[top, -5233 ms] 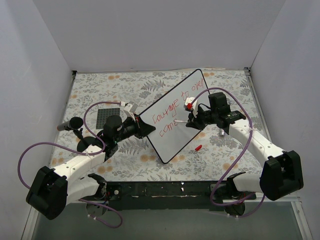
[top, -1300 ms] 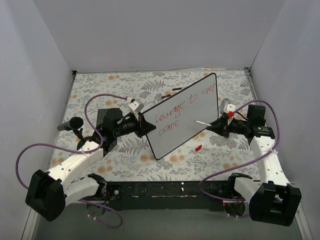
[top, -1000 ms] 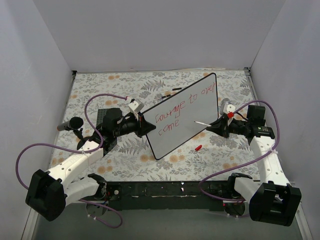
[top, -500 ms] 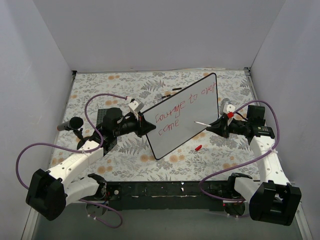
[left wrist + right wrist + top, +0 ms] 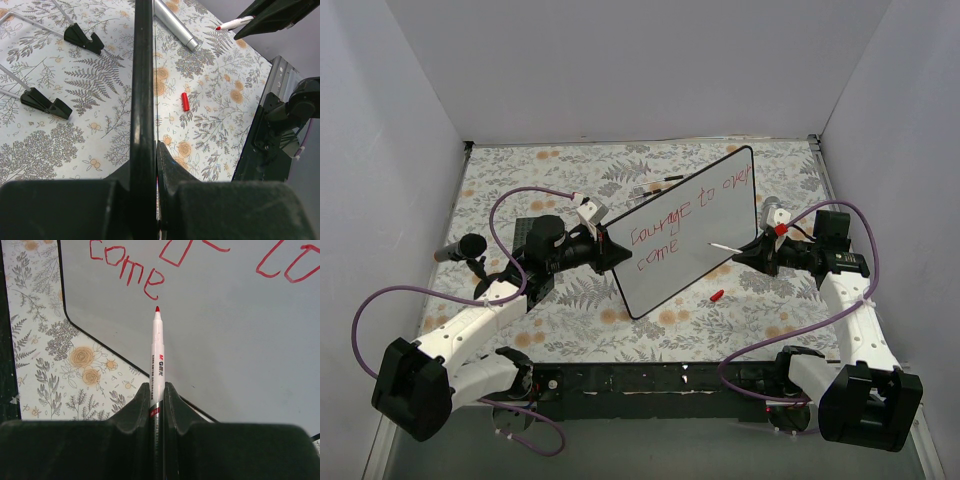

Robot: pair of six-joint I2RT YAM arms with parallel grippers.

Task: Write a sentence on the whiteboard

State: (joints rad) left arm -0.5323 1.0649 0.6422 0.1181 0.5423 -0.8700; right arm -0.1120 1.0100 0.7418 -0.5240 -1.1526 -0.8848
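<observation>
Since about five seconds ago the whiteboard has swung to face more toward the front, and the right gripper has pulled back from its face; over the last second nothing has shifted. That board is held up above the flowered table. The left gripper is pressed together on the black rim at the board's left end. On the board, the sentence runs in two slanted red lines, "courage to over" above "come". To the board's right, the right gripper pinches a white marker, its red tip aimed at the bare white below "come" and apart from the surface. A red cap lies on the table just beside the board's near edge.
</observation>
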